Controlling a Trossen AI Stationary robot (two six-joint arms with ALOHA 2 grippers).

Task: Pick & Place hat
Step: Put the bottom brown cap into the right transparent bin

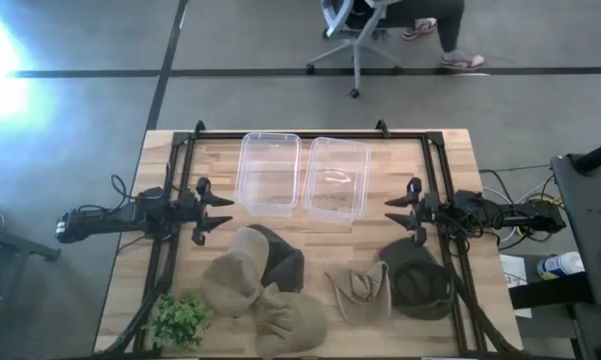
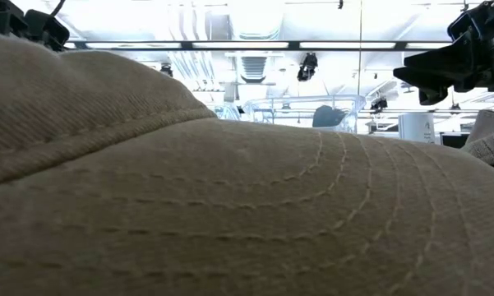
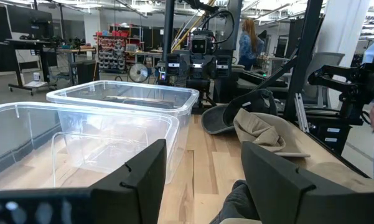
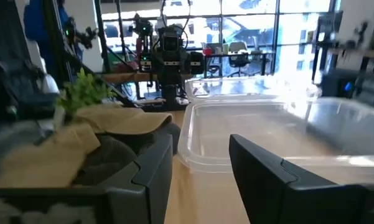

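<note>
Robotics lab or workshop: concrete floor [image 1: 80, 100], stocked shelving racks [image 3: 115, 53], strip ceiling lights [image 2: 255, 45], office chair [image 1: 355, 30], another robot rig [image 4: 168, 59] by big windows [image 4: 249, 25].

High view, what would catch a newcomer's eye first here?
Probably the hats heaped along the table's near edge: tan caps at left, a dark hat at right. Behind them, two clear plastic bins sit empty side by side. The left gripper and right gripper hover open, facing each other.
</note>
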